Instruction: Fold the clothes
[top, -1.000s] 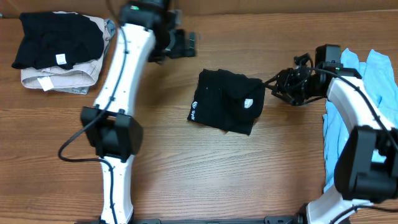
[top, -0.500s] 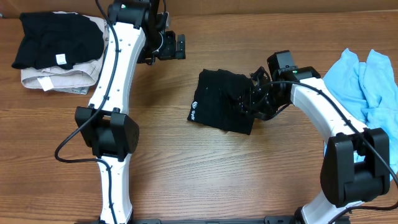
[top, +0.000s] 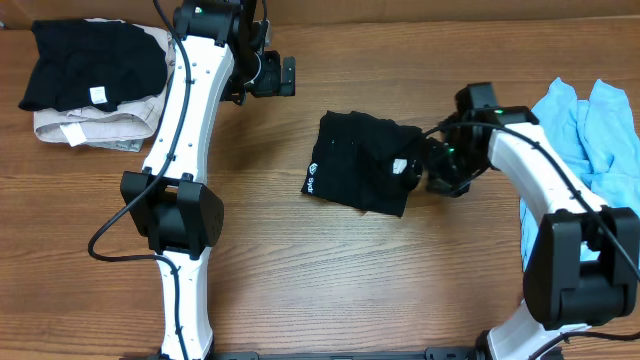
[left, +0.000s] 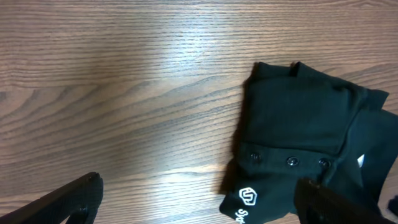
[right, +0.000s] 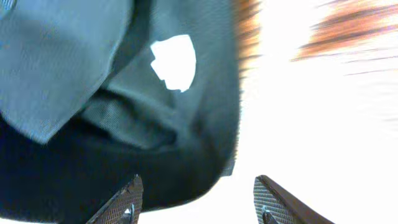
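A folded black polo shirt (top: 362, 172) with a white logo lies at the table's middle; it also shows in the left wrist view (left: 311, 143) and covers the left part of the right wrist view (right: 124, 99), with a white tag on it. My right gripper (top: 428, 172) is open at the shirt's right edge, with the shirt's edge between its fingers (right: 196, 202). My left gripper (top: 280, 76) is open and empty above the wood up and to the left of the shirt; its fingertips (left: 199, 199) show in the left wrist view.
A stack of folded clothes, black (top: 85, 60) on beige (top: 100, 128), sits at the far left. Light blue garments (top: 590, 150) lie in a heap at the right edge behind my right arm.
My right gripper first reached left onto the shirt's right side, then drew back right to its edge. My left arm shifted left early and then held still.
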